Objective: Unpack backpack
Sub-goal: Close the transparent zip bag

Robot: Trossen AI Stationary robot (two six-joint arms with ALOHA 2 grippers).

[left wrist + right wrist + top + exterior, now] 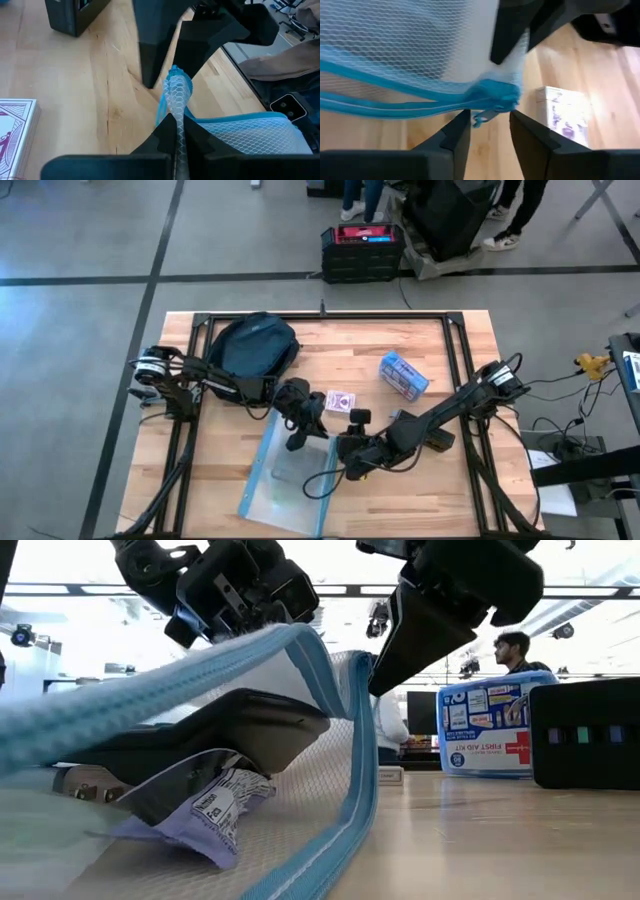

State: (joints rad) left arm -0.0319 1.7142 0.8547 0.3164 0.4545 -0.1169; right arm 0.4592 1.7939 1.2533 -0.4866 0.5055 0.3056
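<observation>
Nearest to the low camera, a clear mesh zip bag (300, 760) with a blue zipper edge is seen lifted by one corner; a dark flat object and a purple wrapper (200, 815) lie inside it. The left gripper (175, 125) is pressed together on that edge. The right gripper (487, 122) is spread slightly around the zipper end, not clearly pinching. The backpack (253, 345) lies at the table's far left, near the left arm; it is judged soft, floppy and best taken by its fabric top.

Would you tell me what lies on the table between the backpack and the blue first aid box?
In the high view, bare wood only lies between the backpack and the first aid box; the card deck sits lower, off that line.
</observation>
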